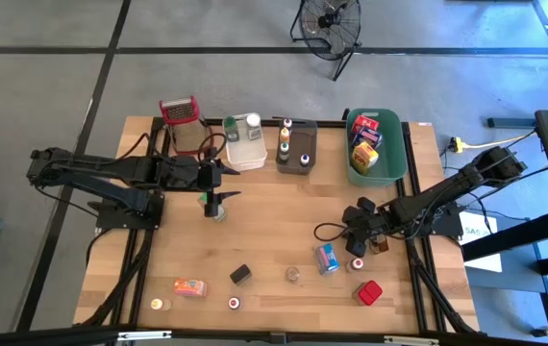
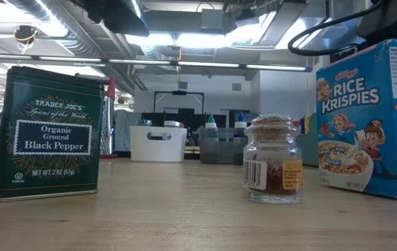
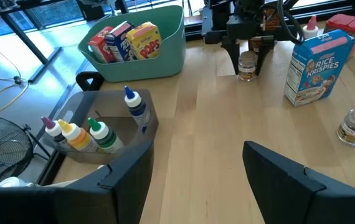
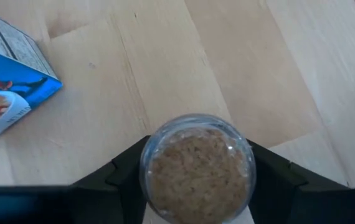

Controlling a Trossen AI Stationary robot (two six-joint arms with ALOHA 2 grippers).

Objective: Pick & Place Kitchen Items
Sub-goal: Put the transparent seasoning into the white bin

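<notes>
R gripper is at abt 3 o'clock from table centre, pointing down over a small cork-topped spice jar that stands on the wood. It straddles the jar, one side each. Can't tell if it is clamped or only just beside the glass.

L gripper is at abt 10 o'clock from centre, near the tubs, jaws apart w/ nothing btwn them.

Other kitchen items:
- Rice Krispies box is upright at abt 7 o'clock of the cork-topped jar, near it, not touching.
- A glass jar w/ barcode label is at abt 6 o'clock from centre. It is upright, w/ reddish-brown contents low inside.
- Trader Joe's black pepper tin is upright at abt 9 o'clock of that glass jar, apart from it.
- A red-lidded container is at abt 4 o'clock from centre, toward the front edge.
- An orange packet is at abt 8 o'clock, w/ two tiny jars along the front edge nearby.

Back row:
- Green tub at abt 1 o'clock holds small cereal boxes, incl. a yellow Corn Pops box.
- Grey tub at 12 o'clock holds squeeze bottles w/ blue, green, yellow and purple caps.
- White tub sits just at its 9 o'clock side.
- Red-topped grater is at abt 11 o'clock, by the table's back edge.
</notes>
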